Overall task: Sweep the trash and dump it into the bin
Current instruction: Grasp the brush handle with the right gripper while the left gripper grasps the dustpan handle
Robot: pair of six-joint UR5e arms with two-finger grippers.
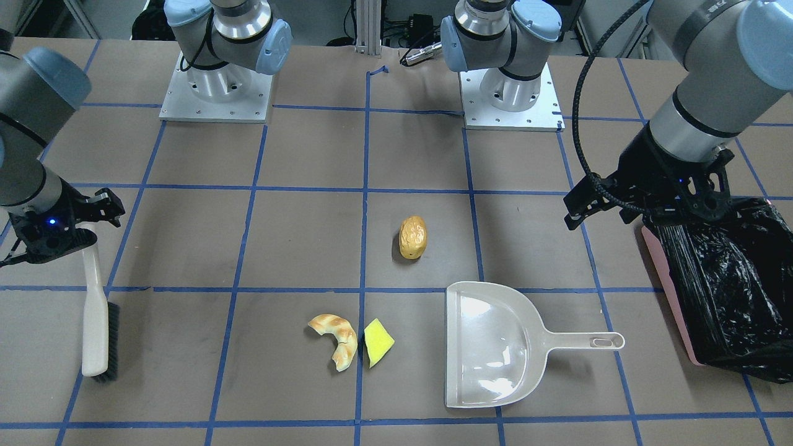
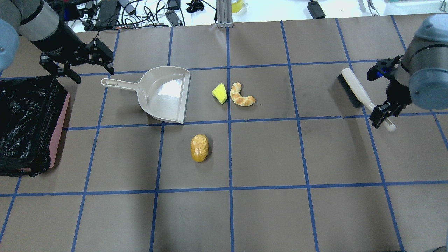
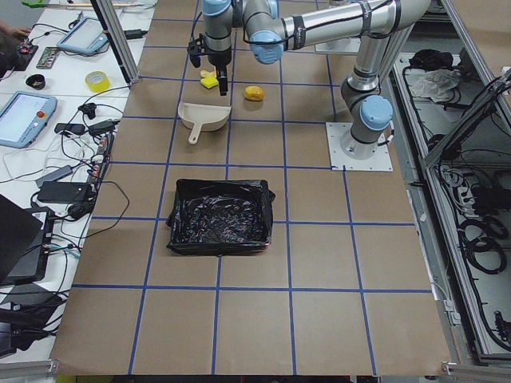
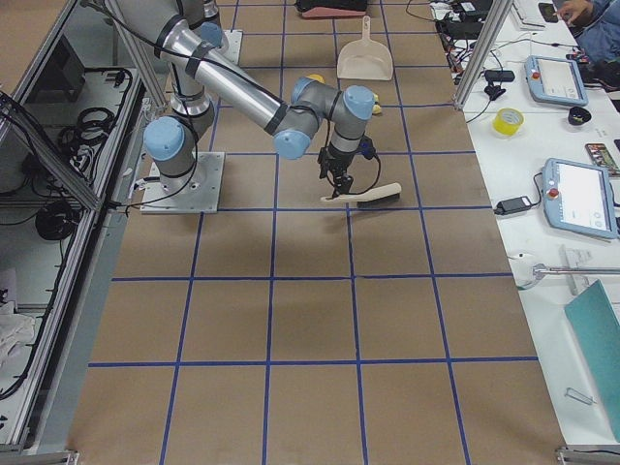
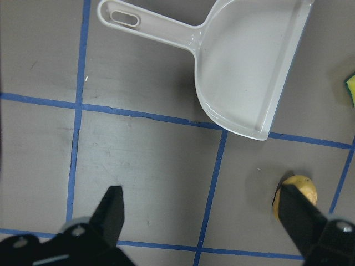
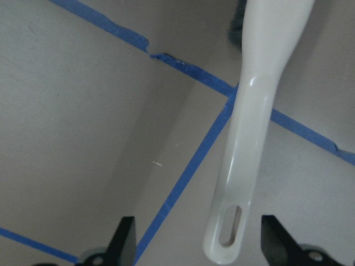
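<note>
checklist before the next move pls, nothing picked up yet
1. Right end effector astride white long-handled brush: ok, but open, not gripping.
2. Left end effector over handle of beige plastic dustpan: not ok, open, beside it.
3. Dustpan mouth faces yellow wedge and curved toasted bread piece: ok.
4. Golden-brown potato-like lump before mouth: not ok, off to one side.
5. Pink bin with black plastic bag liner open: ok.

Potato-like lump [image 1: 412, 237], bread piece [image 1: 335, 339] just beside yellow wedge [image 1: 377, 342], dustpan [image 1: 495, 344], brush [image 1: 98, 322], black-lined bin [image 1: 731, 291] on bench [image 1: 186, 248].
</note>
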